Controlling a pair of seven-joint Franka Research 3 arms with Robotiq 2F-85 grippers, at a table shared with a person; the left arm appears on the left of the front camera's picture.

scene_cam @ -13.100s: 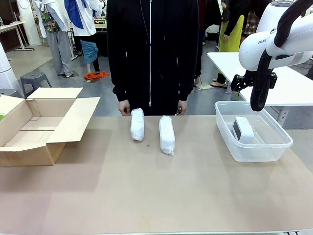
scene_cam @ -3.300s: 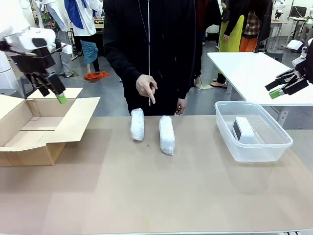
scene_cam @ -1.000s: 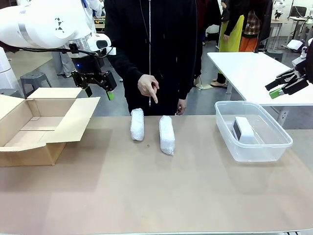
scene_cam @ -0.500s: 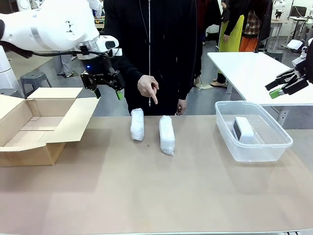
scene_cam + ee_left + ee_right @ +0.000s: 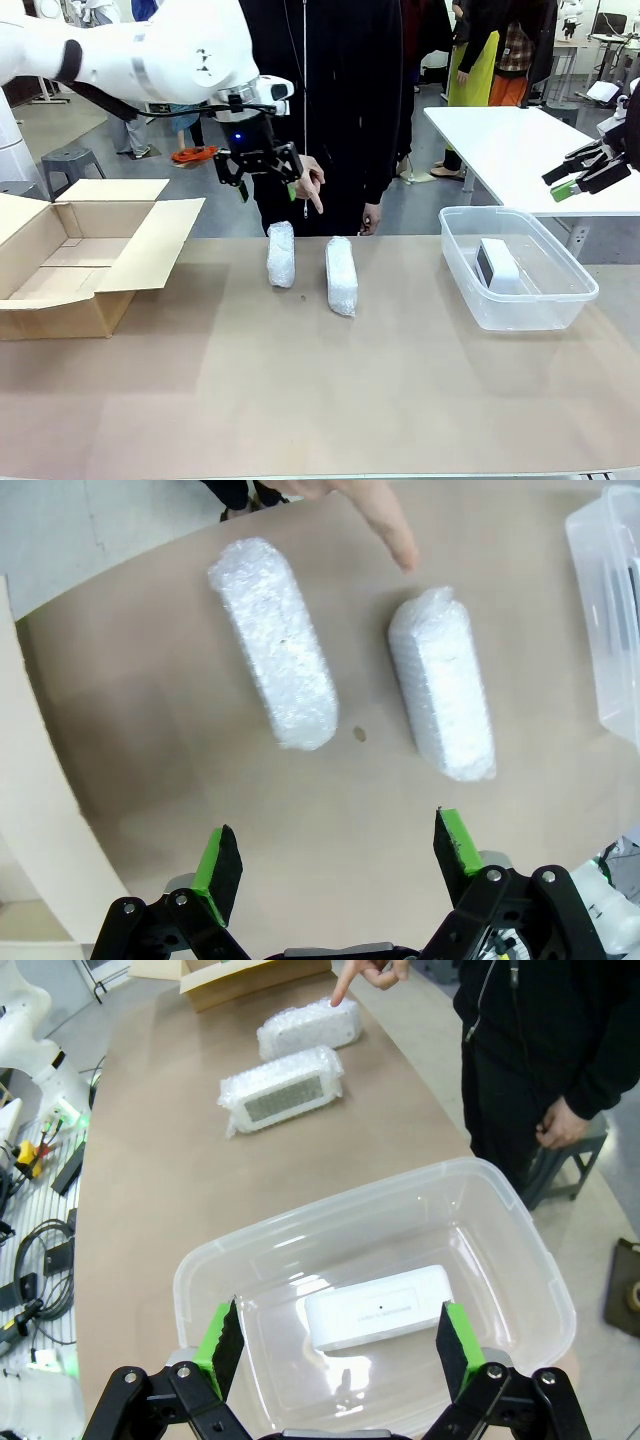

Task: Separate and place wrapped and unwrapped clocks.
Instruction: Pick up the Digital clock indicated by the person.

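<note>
Swinging in from the upper left of the front view, the left gripper (image 5: pixel 268 190) has crossed within the last second from above the cardboard box (image 5: pixel 60 300) to the top centre of the frame. It now hangs over the far end of the left-hand bundle (image 5: pixel 281 254), close beside the person's hand (image 5: pixel 308 180), which points down at the right-hand one. Its jaws are spread and carry nothing. The right-hand bundle (image 5: pixel 341 275) lies just beside the first, apart from it, and neither has shifted.

In the left wrist view the green pads (image 5: pixel 222 865) frame bare bench (image 5: pixel 300 400), with both bundles higher in the frame, so the gripper is high above them and not yet lined up on either. The right gripper (image 5: pixel 556 186) has stayed at the right edge, jaws spread and empty, above the clear bin (image 5: pixel 520 305) that already holds the unwrapped clock (image 5: pixel 497 265).

I judge the bare clock sorted and the wrapped pair untouched. The arm's sweep looks like the start of a pick on the pointed-at bundle, probably bound for the box. It would next need to come down and straddle that bundle across its narrow width.
</note>
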